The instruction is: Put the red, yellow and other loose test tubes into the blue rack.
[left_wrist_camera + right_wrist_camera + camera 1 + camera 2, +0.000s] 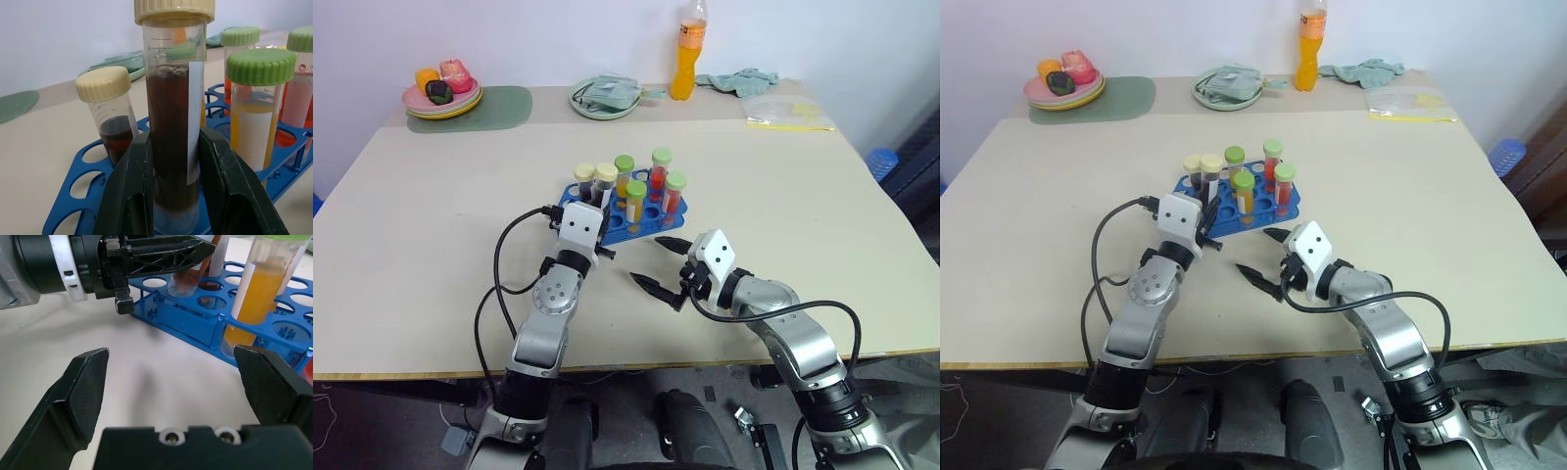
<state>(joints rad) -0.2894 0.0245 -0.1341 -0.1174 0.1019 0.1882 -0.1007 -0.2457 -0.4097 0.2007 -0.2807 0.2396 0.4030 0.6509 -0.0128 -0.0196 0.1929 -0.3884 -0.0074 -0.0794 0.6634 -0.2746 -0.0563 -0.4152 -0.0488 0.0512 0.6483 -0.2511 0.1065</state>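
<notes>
— Where is the dark tube now?

— The left gripper (171,196) has its jaws closed on the dark brownish tube (173,147), the one with the cream cap. It is upright between the two black fingers (230,191), and its bottom end is down at the near edge of the blue rack (625,217).

— And the other tubes?

— They stand in the rack: another cream-capped tube (110,117) just beside the held one, and the green-capped tubes (646,191) with yellow and red liquid.

— The right gripper (663,262)?

— Its jaws are wide open and hold nothing. It hangs over the desk (431,245), just in front of the rack.
</notes>
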